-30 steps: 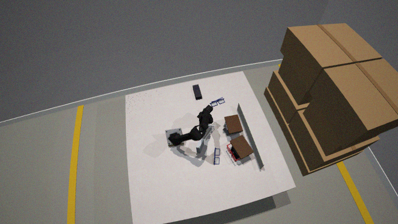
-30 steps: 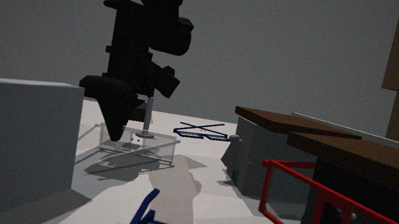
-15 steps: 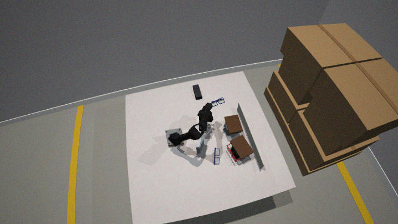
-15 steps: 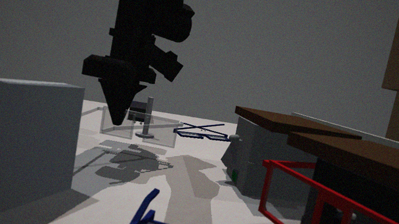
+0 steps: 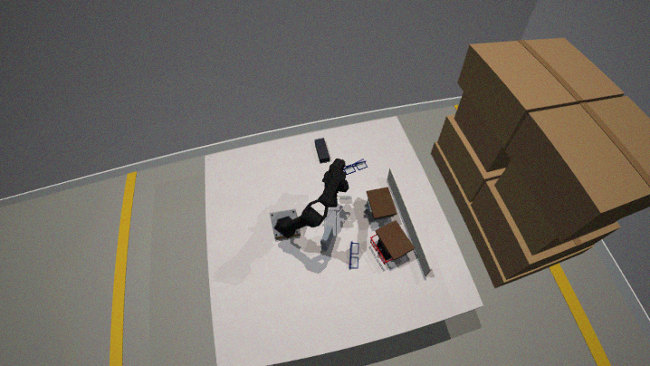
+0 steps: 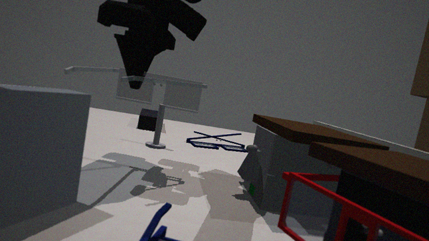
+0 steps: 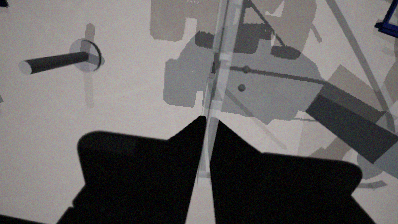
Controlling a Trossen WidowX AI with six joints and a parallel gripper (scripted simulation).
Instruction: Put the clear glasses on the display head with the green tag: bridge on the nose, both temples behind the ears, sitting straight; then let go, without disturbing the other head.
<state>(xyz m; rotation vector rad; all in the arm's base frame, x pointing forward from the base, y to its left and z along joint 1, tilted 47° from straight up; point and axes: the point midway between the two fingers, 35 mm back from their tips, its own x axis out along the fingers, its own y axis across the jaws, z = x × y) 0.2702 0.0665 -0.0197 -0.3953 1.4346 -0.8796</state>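
The gripper hangs high above the table, its jaws clamped on the top rim of the clear glasses, which are lifted off the surface with one temple reaching out to the left in the exterior view. Below them stand a small grey post and a dark box, with a pair of blue glasses lying folded beside them. The grey head with the green tag stands well apart from the raised pair, and the other head wears red glasses.
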